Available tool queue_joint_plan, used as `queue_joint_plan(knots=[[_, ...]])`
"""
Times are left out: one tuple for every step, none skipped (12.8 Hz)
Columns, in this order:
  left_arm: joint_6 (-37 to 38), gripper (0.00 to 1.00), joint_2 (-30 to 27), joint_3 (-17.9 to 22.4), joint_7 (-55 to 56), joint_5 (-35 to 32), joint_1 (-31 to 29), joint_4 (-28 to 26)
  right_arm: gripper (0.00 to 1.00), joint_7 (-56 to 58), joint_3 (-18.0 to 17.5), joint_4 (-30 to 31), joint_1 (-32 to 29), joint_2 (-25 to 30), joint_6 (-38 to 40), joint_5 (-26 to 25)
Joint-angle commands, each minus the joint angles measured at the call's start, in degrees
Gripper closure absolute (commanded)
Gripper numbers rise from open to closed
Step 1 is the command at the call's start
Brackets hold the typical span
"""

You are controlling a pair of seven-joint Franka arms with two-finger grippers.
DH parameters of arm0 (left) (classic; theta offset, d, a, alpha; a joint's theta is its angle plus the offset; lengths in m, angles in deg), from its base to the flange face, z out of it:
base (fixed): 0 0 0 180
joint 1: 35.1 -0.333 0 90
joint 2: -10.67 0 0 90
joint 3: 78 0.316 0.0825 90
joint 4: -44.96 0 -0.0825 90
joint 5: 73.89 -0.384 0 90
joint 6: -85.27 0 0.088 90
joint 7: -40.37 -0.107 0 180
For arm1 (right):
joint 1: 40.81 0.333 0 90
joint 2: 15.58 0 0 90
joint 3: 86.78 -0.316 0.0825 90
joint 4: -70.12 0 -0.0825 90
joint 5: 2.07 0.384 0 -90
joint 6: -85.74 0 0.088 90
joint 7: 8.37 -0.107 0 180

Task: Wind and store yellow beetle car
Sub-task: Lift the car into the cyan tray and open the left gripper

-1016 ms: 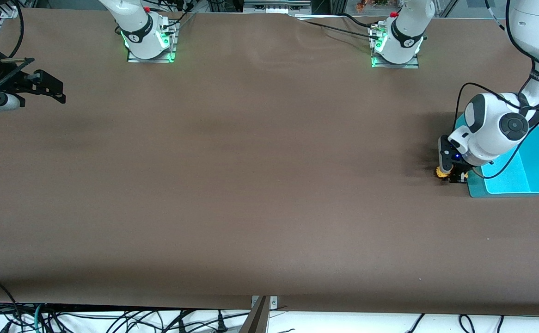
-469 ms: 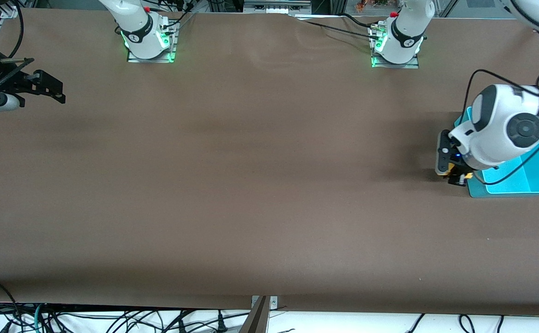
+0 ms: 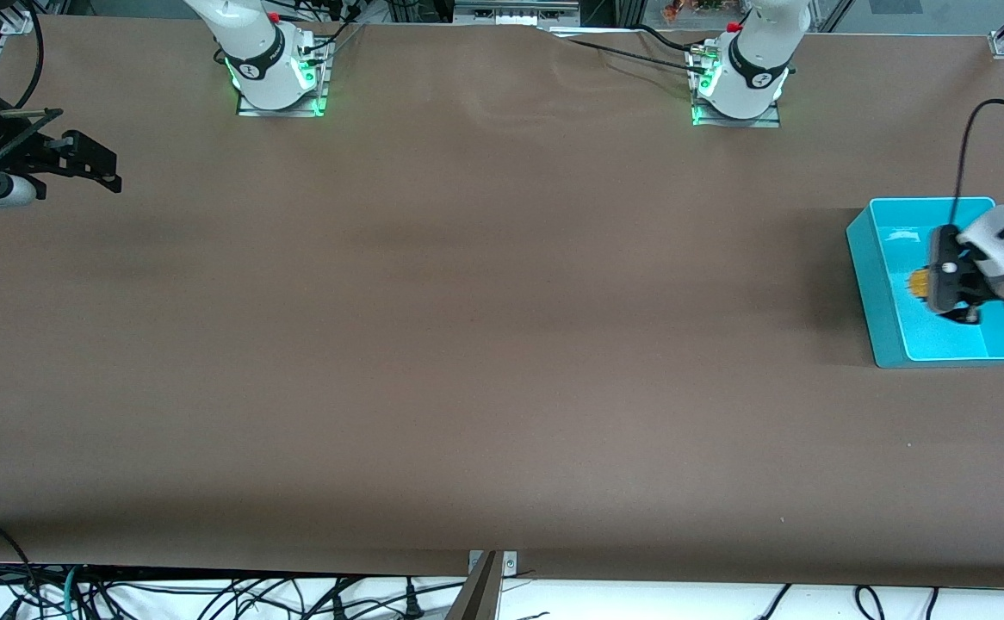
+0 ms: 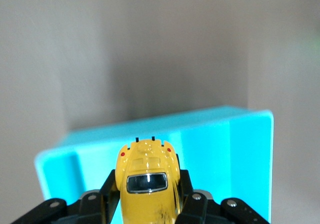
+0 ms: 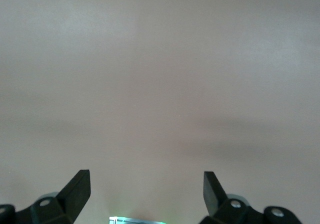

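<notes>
The yellow beetle car (image 4: pixel 147 176) is gripped between the fingers of my left gripper (image 4: pixel 147 186), rear end pointing out. In the front view my left gripper (image 3: pixel 941 288) holds the car (image 3: pixel 919 282) in the air over the inside of the teal bin (image 3: pixel 865 258), which stands at the left arm's end of the table. The bin's wall also shows in the left wrist view (image 4: pixel 240 149). My right gripper (image 3: pixel 104 168) waits open and empty above the right arm's end of the table; in the right wrist view (image 5: pixel 146 184) only bare brown table lies under it.
The two arm bases (image 3: pixel 278 77) (image 3: pixel 736 86) stand at the table's back edge. Cables hang below the table's front edge (image 3: pixel 209 594). The brown table cover (image 3: pixel 502 327) spans the space between the arms.
My left gripper rose from the table beside the bin's near corner and carried the yellow car over the bin's inside. The right arm has not moved.
</notes>
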Motion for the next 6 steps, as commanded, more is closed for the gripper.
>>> queue_joint_plan(knots=[[-5.08, 0.75, 6.43, -0.85, -4.51, -3.98, -6.35, 0.89, 0.00, -0.90, 0.15, -1.76, 0.27, -0.63, 1.70, -0.25], [-7.01, 0.75, 8.37, -0.85, -4.87, -4.33, -7.95, 0.37, 0.00, -0.90, 0.15, -1.76, 0.27, -0.63, 1.70, -0.25], [-8.51, 0.74, 9.52, -0.85, -4.88, -4.34, -8.49, -0.33, 0.00, -0.90, 0.15, -1.76, 0.35, -0.63, 1.70, -0.25], [-9.57, 0.74, 11.27, -0.85, -4.88, -4.34, -9.71, -0.60, 0.00, -0.90, 0.15, -1.67, 0.27, -0.63, 1.70, -0.25], [-10.88, 0.74, 13.03, -0.93, -4.88, -4.25, -10.25, -0.69, 0.00, -0.90, 0.15, -1.76, 0.35, -0.63, 1.78, -0.25], [-12.90, 0.74, 14.44, -0.85, -5.05, -4.34, -10.25, -0.69, 0.00, -0.90, 0.15, -1.76, 0.27, -0.63, 1.78, -0.16]])
